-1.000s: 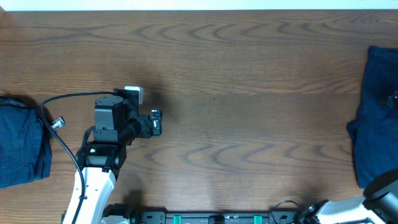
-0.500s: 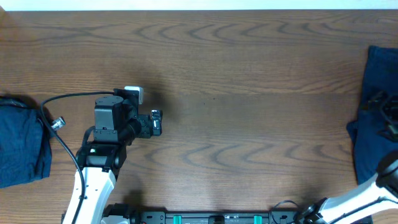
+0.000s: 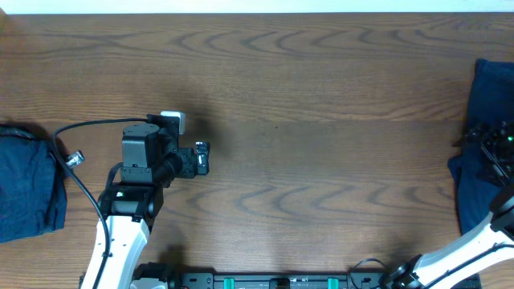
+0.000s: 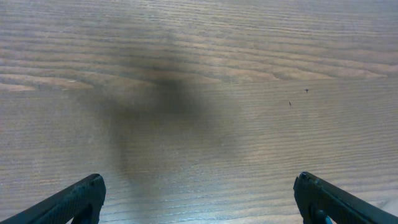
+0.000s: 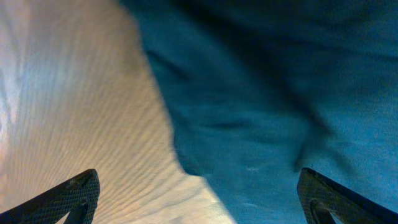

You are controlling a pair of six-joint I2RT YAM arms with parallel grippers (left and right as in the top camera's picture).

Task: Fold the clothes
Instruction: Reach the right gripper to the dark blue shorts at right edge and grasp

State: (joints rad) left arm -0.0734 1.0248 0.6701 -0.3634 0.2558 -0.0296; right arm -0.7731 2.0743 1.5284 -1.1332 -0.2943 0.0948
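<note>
Two garments: 9 o'clock garment beside a black cable, 3 o'clock garment beneath the spread right hand; left hand spread above tabletop.

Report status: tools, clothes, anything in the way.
Left tool open, empty, over bare table. Right tool open above right garment, nothing gripped. Left garment lies apart, far left. Nothing blocking seen.
</note>
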